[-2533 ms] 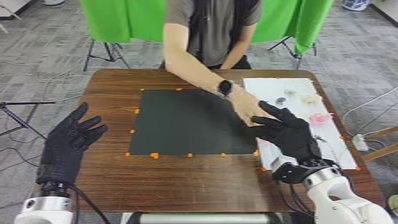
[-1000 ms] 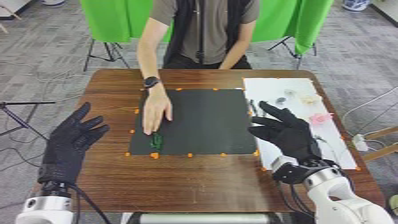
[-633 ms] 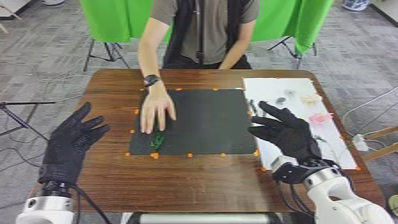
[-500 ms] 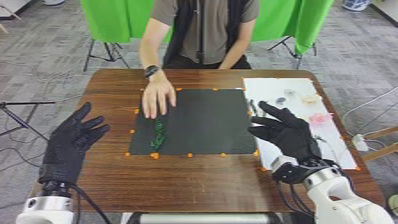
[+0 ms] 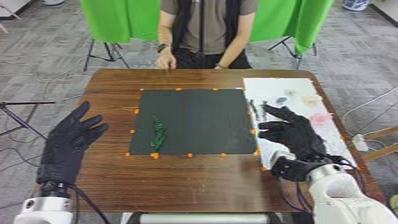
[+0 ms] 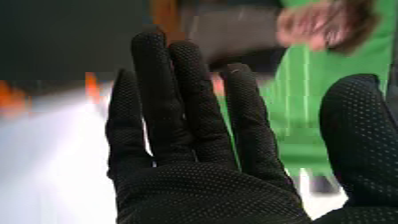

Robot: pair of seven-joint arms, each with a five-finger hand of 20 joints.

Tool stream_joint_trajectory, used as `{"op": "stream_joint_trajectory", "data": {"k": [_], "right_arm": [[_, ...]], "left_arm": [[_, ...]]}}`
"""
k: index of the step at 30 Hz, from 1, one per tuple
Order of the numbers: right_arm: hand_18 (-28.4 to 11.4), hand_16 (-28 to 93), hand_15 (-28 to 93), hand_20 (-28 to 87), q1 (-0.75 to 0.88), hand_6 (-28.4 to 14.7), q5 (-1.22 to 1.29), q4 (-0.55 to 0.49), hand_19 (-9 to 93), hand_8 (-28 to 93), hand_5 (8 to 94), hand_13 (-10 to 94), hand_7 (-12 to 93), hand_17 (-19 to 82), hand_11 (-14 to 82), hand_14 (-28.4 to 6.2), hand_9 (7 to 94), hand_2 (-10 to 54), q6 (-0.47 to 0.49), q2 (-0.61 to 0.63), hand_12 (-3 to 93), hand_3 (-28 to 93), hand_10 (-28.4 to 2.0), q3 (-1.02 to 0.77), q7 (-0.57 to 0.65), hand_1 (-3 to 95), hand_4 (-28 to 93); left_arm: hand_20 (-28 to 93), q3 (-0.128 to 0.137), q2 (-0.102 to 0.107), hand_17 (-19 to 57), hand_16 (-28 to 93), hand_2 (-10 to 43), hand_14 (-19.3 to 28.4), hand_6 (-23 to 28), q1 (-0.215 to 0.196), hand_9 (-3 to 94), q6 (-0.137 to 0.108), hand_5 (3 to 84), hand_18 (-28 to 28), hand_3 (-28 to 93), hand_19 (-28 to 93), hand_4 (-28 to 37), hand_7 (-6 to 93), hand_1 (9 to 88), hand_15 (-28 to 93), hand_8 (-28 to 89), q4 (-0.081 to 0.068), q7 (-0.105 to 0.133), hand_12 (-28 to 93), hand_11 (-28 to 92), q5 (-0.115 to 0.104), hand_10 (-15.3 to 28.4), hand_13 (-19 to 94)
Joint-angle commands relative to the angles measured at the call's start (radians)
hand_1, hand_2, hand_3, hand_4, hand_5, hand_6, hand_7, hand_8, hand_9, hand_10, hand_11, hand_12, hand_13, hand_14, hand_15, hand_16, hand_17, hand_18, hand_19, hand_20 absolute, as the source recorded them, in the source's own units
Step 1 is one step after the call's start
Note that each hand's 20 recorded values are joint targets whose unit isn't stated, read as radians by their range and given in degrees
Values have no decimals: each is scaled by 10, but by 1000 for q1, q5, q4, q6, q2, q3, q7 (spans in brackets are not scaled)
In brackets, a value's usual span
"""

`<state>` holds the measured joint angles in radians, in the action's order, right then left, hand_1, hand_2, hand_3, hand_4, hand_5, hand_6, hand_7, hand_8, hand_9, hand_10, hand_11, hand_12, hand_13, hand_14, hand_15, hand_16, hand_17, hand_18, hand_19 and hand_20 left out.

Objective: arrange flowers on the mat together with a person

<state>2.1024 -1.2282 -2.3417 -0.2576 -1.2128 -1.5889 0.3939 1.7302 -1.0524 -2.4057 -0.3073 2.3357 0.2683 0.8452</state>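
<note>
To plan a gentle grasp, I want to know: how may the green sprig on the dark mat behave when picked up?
The green sprig is probably light, since it looks slender. It may flex when lifted by one end, being long and thin. Its uneven, leafy outline on the dark mat makes rolling seem unlikely.

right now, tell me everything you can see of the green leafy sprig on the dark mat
The slender green leafy sprig, perhaps plastic, lies on the dark rectangular mat, near its left edge. It runs roughly near to far, its far end thin, its leaves fuller toward the middle. Only the mat touches it.
</note>
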Motion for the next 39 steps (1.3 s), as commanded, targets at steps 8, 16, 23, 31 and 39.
{"op": "stream_joint_trajectory", "data": {"k": [8, 16, 23, 31, 39], "right_arm": [[-255, 95, 618, 173, -40, -44, -917, -34, 680, -130, 499, 613, 133, 216, 302, -170, 673, 34, -315, 209, 155, 701, -185, 112, 592, 258, -224], [-273, 104, 629, 76, -67, -58, -1305, 39, 749, -125, 516, 673, 121, 253, 309, -166, 720, 23, -162, 228, 161, 681, -186, 181, 807, 271, -205], [-282, 111, 629, 53, -39, -60, -1410, 45, 766, -122, 520, 701, 116, 271, 314, -163, 742, 15, -129, 244, 165, 671, -186, 161, 866, 279, -202], [-280, 128, 648, 34, -16, -58, -1330, 55, 794, -121, 523, 724, 108, 296, 348, -153, 765, 5, 66, 262, 179, 659, -178, 88, 887, 290, -194], [-282, 134, 648, 6, -53, -59, -1244, 121, 799, -113, 510, 722, 91, 297, 336, -155, 756, -4, 156, 285, 179, 638, -181, 90, 890, 306, -184]], "left_arm": [[-94, 21, -4, -48, -83, 61, 279, 72, -21, 362, -4, 341, 284, 773, 647, -267, 82, 222, 492, -76, 13, 4, 108, 225, 1, 203, 284], [-93, 19, 4, -46, -82, 63, 280, 73, -10, 364, 3, 341, 284, 771, 650, -267, 82, 221, 492, -77, 15, 8, 110, 225, 1, 203, 286], [-95, 21, 7, -46, -81, 64, 281, 73, -9, 365, 11, 342, 284, 769, 651, -268, 82, 221, 492, -77, 14, 30, 110, 225, -34, 203, 290], [-97, 26, 12, -45, -81, 65, 279, 75, -7, 367, 8, 343, 284, 771, 652, -267, 85, 219, 492, -77, 15, 33, 111, 227, -32, 204, 292], [-99, 24, 14, -45, -81, 67, 279, 75, -2, 367, 9, 343, 284, 768, 653, -268, 85, 221, 492, -78, 12, 32, 111, 228, -32, 203, 293]]}}
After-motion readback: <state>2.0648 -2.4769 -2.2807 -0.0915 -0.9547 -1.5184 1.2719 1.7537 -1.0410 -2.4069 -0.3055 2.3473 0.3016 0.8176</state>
